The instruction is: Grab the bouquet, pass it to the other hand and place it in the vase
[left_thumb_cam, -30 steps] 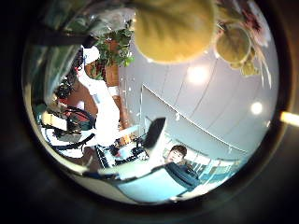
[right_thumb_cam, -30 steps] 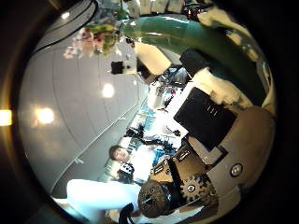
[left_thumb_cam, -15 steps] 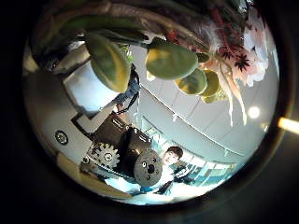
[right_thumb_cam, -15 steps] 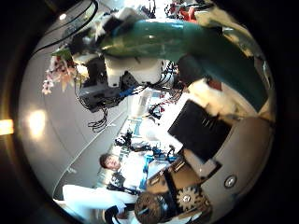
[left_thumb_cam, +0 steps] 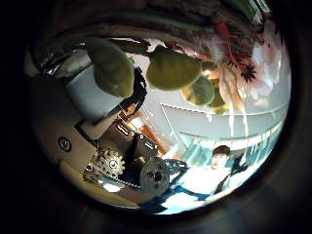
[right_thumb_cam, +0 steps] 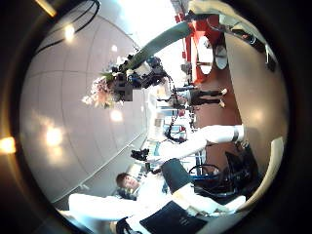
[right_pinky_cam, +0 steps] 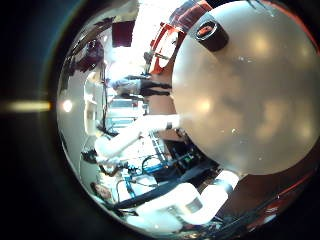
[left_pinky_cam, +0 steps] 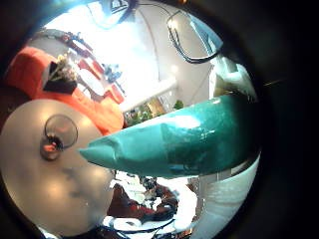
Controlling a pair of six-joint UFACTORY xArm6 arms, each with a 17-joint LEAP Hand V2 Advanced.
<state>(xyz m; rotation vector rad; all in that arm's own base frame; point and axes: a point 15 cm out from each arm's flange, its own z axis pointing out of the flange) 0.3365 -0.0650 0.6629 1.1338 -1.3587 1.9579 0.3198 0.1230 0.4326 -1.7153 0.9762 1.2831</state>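
— Left palm, little-finger side: what shows?

— A broad teal shape (left_pinky_cam: 184, 139) crosses the view close to the palm; it belongs to the bouquet. Beyond it is a round pale table (left_pinky_cam: 30, 169) with the vase (left_pinky_cam: 57, 136) standing on it, and nothing in the vase.

— And the thumb side of that palm?

— The bouquet (left_thumb_cam: 174, 68) is right against it: large green leaves, with pink and white flowers beside them. A hand (left_thumb_cam: 122, 161) with gears and black parts sits just beside the leaves. I cannot tell which hand it is, nor how its fingers are set.

— The right palm, little-finger side?

— The table fills much of the view, with the vase near its edge. A white arm (right_pinky_cam: 135, 143) reaches in beside the table.

— Its thumb side?

— The bouquet hangs in the air, well apart from the table, with its long green stem running off to the view's edge. A dark hand is at the bouquet just behind the flowers. Its grip is too small to judge. For either hand, I cannot tell open from closed.
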